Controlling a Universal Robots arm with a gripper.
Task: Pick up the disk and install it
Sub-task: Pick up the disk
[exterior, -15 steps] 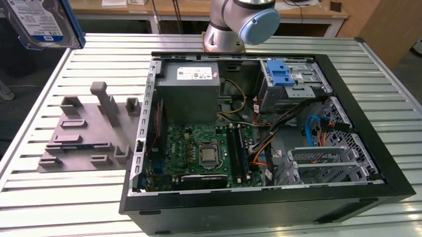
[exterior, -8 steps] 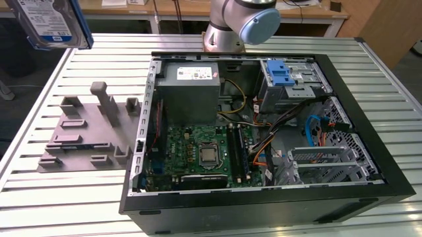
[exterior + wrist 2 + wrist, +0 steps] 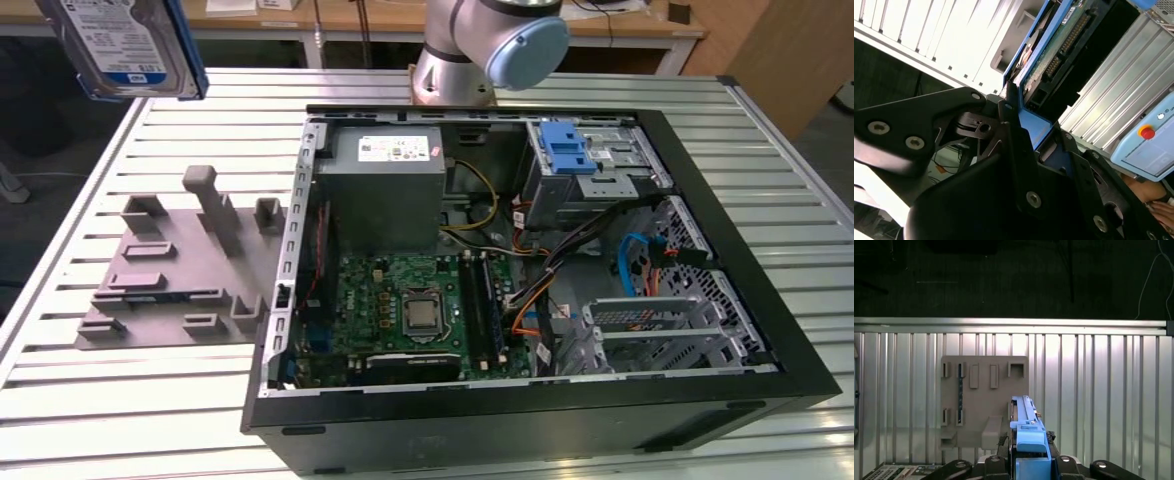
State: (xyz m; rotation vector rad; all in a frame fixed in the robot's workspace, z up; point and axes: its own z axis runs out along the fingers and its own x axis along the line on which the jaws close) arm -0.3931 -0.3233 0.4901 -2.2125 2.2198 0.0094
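At the exterior view's upper left, the disk (image 3: 120, 45) hangs high above the slatted table (image 3: 80, 400), clear of the grey holder plate (image 3: 160, 270) below it. In the second wrist view the gripper (image 3: 1031, 125) pinches the disk's blue bracket between its black fingers (image 3: 1010, 112), so the pick-up looks done. Further right lies the open computer case (image 3: 534, 425). Its drive bay (image 3: 601, 165), toward the exterior view's right, appears to hold no disk, so the installing is left.

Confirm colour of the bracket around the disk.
Blue. The bracket framing the disk shows best in the first wrist view.
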